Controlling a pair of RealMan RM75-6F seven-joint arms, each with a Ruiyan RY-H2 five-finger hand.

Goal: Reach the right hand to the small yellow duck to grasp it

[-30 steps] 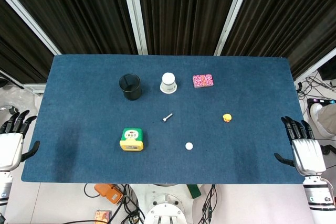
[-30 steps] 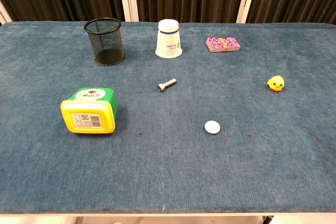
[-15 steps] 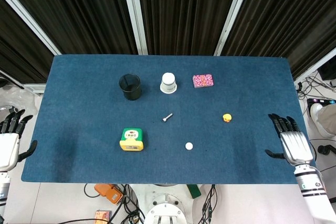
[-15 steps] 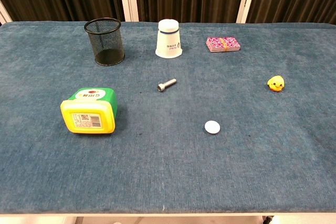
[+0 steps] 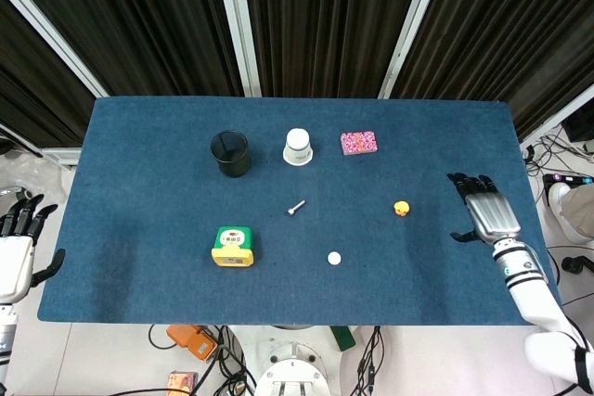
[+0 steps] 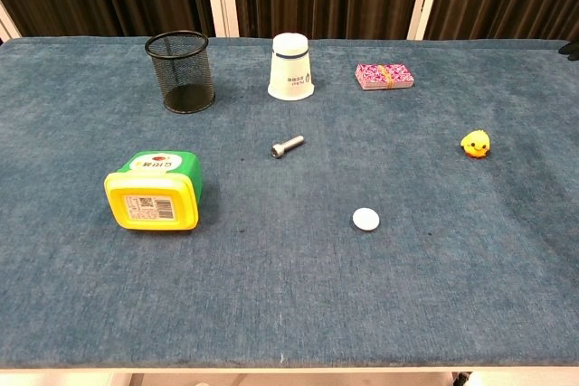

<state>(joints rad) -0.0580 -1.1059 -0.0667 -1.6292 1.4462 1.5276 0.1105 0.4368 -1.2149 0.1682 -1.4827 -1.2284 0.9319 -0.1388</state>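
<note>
The small yellow duck (image 5: pixel 402 209) (image 6: pixel 476 143) sits on the blue table (image 5: pixel 139 183) at the right of centre. My right hand (image 5: pixel 484 209) hovers over the table's right part, a short way to the right of the duck, fingers spread and holding nothing. In the chest view only a dark fingertip (image 6: pixel 570 47) shows at the right edge. My left hand (image 5: pixel 19 248) stays off the table's left edge, fingers apart and empty.
A black mesh cup (image 5: pixel 229 152), an upturned white paper cup (image 5: pixel 297 146) and a pink packet (image 5: pixel 359 143) stand along the back. A bolt (image 5: pixel 296 208), a white disc (image 5: pixel 334 258) and a green-and-yellow box (image 5: pixel 233 246) lie nearer the front.
My right hand has moved from beside the table's right edge down and inward over the table, toward the duck. The left hand has stayed put; objects are unmoved.
</note>
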